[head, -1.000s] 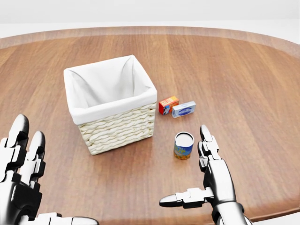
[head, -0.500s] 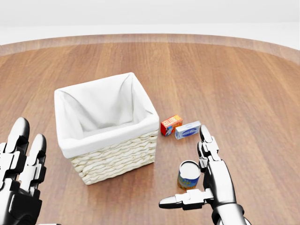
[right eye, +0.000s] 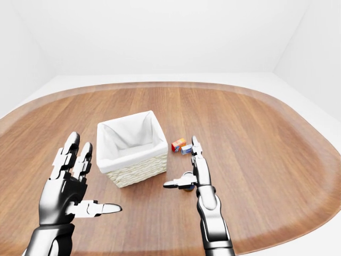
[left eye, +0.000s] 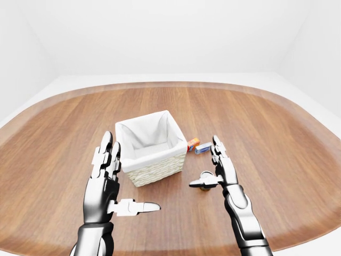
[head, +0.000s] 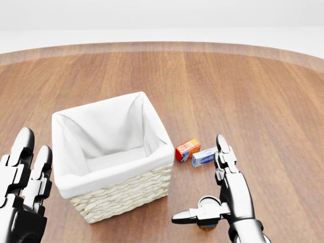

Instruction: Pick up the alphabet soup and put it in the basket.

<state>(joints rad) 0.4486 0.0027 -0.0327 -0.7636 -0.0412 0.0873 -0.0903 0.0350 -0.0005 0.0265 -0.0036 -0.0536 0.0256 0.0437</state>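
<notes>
**Open right hand over the soup can, basket just beyond**

Nearest in the head view, the left hand stands at the lower left with fingers spread and thumb out, holding nothing. The right hand is likewise released, fingers straight up and thumb pointing left; the soup can stands upright on the table right behind that thumb, mostly hidden by it, and whether they touch cannot be told. Left of the can and a little farther up sits the wicker basket with its white lining, apart from the can. Beyond the right fingertips lie a small red box and a blue box, just beside each other.
</notes>
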